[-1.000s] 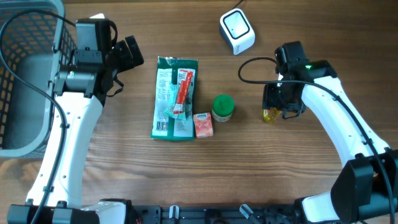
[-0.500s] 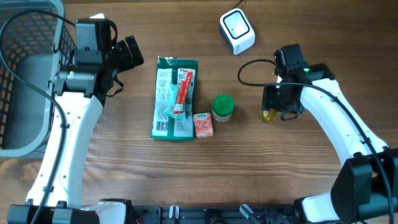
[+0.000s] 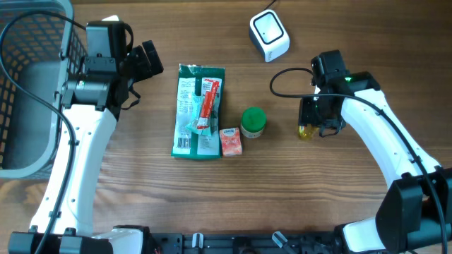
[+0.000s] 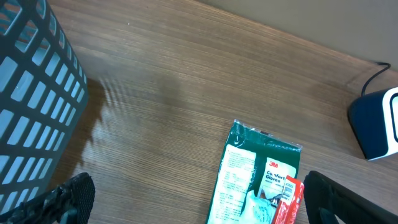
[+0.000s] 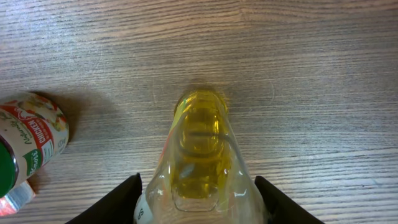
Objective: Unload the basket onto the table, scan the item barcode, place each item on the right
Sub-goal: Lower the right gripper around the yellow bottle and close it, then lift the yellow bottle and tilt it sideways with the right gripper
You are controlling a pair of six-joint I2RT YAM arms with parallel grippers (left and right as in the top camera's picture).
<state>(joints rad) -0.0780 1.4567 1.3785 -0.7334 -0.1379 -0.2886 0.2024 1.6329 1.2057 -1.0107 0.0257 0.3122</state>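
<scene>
Straddling the bottle (image 5: 199,143) of yellow liquid, right of centre in the overhead view: right gripper (image 5: 198,186) has a finger on each side of it.
Can't tell whether the pads are biting yet or just alongside. The bottle looks like smooth clear plastic, liquid-filled, so expect some weight, slosh and a slippery wall; grip the wide body, not the narrow end (a hard squeeze may dent it). No barcode visible. The green-lidded jar (image 3: 253,121) sits near on the left, not touching. Bare table (image 3: 353,42) runs up to the scanner (image 3: 269,35) at upper centre, so that path is open. Left gripper (image 3: 147,62) is at upper left beside the basket (image 3: 28,42), jaws wide apart, empty.
</scene>
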